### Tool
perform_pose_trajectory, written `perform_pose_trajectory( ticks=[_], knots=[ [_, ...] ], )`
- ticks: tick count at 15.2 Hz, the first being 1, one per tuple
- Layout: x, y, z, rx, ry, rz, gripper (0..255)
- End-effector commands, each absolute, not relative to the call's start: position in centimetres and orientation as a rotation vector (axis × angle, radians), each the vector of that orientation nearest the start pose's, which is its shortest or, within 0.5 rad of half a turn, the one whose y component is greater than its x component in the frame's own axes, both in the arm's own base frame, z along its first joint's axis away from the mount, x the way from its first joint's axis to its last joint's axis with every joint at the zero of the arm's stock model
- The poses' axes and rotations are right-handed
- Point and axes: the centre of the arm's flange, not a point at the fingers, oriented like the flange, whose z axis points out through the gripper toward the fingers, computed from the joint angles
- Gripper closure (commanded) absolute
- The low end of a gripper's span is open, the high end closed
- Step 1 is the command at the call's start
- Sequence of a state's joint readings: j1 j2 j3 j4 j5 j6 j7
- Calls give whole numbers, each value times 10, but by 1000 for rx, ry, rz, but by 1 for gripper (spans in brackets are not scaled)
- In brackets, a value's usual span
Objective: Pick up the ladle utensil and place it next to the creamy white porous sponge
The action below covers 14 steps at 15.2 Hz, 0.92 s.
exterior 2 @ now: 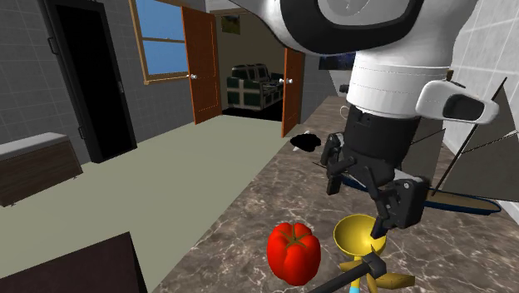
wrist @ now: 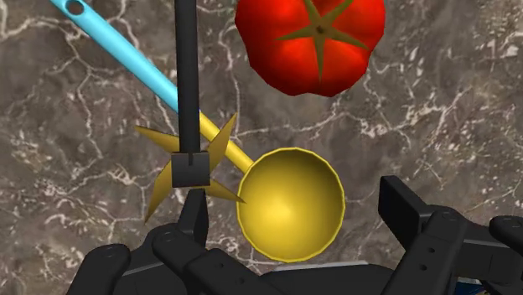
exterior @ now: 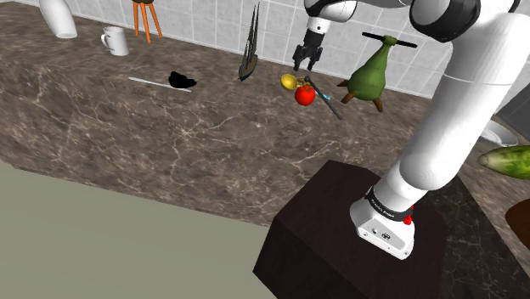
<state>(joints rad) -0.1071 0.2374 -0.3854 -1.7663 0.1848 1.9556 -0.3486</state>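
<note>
The ladle has a yellow bowl and a light blue handle. It lies on the dark marble counter right next to a red tomato. My gripper hangs open just above the bowl, one finger on each side, touching nothing. The shoulder view shows the gripper over the ladle near the tiled back wall. From the second exterior view, the gripper is above the yellow bowl. A black lumpy object with a thin white stick lies further along the counter to the shoulder view's left.
A black-handled tool with yellow star-shaped prongs lies across the ladle's handle. A green gourd-shaped figure stands beside the tomato. A model sailboat stands near the wall. A white mug stands far left.
</note>
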Motion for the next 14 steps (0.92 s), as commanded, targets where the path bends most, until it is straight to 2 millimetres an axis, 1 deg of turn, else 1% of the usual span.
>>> perform_pose_trajectory(
  ticks=[1,3,4,10,11,14],
  knots=[
    [572,-286,422,-3036,328,-17,0],
    [588,-303,411,-3033,340,-23,0],
    [589,-305,409,-3032,341,-24,0],
    [590,-302,378,-3032,341,-24,0],
    [590,-301,370,-3032,341,-24,0],
    [590,-301,370,-3032,341,-24,0]
  ],
)
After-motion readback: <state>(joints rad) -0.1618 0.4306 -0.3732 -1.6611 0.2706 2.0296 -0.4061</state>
